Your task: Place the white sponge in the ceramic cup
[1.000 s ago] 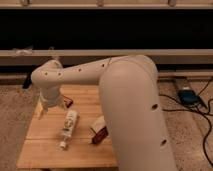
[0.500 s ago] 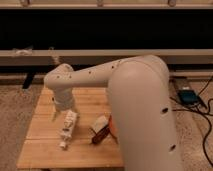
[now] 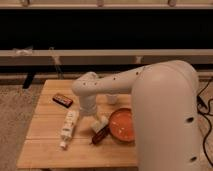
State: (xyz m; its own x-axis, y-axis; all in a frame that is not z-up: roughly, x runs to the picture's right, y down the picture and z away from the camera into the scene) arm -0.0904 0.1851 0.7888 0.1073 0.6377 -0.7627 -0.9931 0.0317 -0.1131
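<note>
Gripper [image 3: 93, 115] is hanging low over mid-table at the end of the big white arm [image 3: 150, 95], which is reaching in from the pic's right and bending down. Jaws are standing wide w/ nothing in them.

The white sponge [image 3: 103, 122] is lying on the wooden table [image 3: 45, 150] just beside the gripper, on its bowl side. Can't tell whether it's touching a fingertip, it's too blurry at that spot.

The ceramic cup [image 3: 113, 99] is standing upright further back, behind the sponge and near it, partly hidden by the arm. An orange bowl [image 3: 124, 126] is sitting just right of the sponge. A dark brown item [image 3: 100, 135] is lying tilted just in front of the sponge, by the bowl's left rim.

Left of the gripper, a white tube bottle [image 3: 68, 126] is lying on its side. A dark flat packet [image 3: 62, 100] is resting at back left, well apart from the sponge.
</note>
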